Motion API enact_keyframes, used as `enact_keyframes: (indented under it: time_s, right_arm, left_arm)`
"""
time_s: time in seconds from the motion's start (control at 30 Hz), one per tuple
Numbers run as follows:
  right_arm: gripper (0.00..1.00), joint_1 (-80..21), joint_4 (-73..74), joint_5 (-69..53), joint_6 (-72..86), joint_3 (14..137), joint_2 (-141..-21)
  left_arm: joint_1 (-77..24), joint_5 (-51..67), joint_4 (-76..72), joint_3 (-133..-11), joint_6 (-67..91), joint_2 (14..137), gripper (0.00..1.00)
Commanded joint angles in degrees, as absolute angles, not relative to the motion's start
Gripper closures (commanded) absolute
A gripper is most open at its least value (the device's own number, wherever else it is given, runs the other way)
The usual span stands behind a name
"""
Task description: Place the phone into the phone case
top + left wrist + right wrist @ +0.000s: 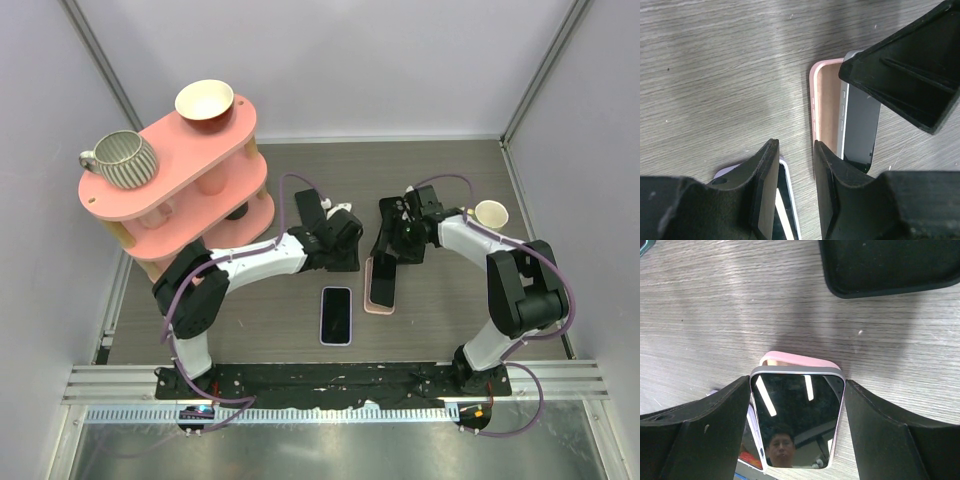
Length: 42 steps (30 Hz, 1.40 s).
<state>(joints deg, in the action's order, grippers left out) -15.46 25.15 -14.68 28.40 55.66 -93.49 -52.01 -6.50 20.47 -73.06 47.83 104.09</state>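
Observation:
A pink phone case (378,303) lies on the table mid-right; it also shows in the left wrist view (827,100) and the right wrist view (795,360). My right gripper (386,258) (797,390) is opening around a black-screened phone (797,415) (860,130), holding it tilted with its lower end in the case and one long edge raised. My left gripper (345,242) (796,150) is open and empty, low over the table just left of the case. Its right finger (830,180) is close to the case's left rim; I cannot tell if it touches.
A second phone in a lavender case (336,315) (785,200) lies left of the pink case. A dark empty case (345,264) (890,265) lies under my right gripper. A pink shelf (175,175) with a mug and a bowl stands back left. A white cup (490,212) stands right.

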Motion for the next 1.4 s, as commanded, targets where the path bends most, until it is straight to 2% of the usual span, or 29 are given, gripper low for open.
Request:
enact_keyframes:
  time_s: [0.0, 0.1, 0.27, 0.6, 0.93, 1.1, 1.37]
  right_arm:
    - [0.17, -17.75, 23.29, -15.47, 27.25, 56.25, -89.83]
    - [0.13, -18.54, 23.47, -14.42, 27.16, 56.51, -89.82]
    - [0.13, -19.07, 24.17, -13.19, 26.89, 56.34, -90.09]
    - [0.16, -18.98, 27.33, -8.52, 30.24, 56.26, -84.64]
    - [0.18, -16.97, 23.39, -13.44, 29.36, 49.31, -81.83]
    - [0.18, -14.33, 18.64, -19.59, 29.36, 44.92, -80.42]
    - [0.21, -14.15, 15.21, -21.27, 29.79, 41.49, -79.98]
  left_arm:
    - [-52.03, -7.47, 19.6, -72.07, 47.73, 101.08, 0.62]
    - [-51.94, -7.38, 19.6, -71.72, 47.55, 100.72, 0.62]
    - [-51.86, -7.12, 19.51, -70.58, 47.37, 99.23, 0.62]
    - [-51.68, -0.88, 13.98, -70.84, 43.25, 101.33, 0.62]
    - [-51.59, 2.55, 13.19, -75.93, 42.98, 108.1, 0.65]
    - [-51.59, 2.11, 11.87, -75.5, 43.59, 109.16, 0.67]
    - [-51.59, 3.95, 10.72, -74.71, 44.03, 110.65, 0.7]
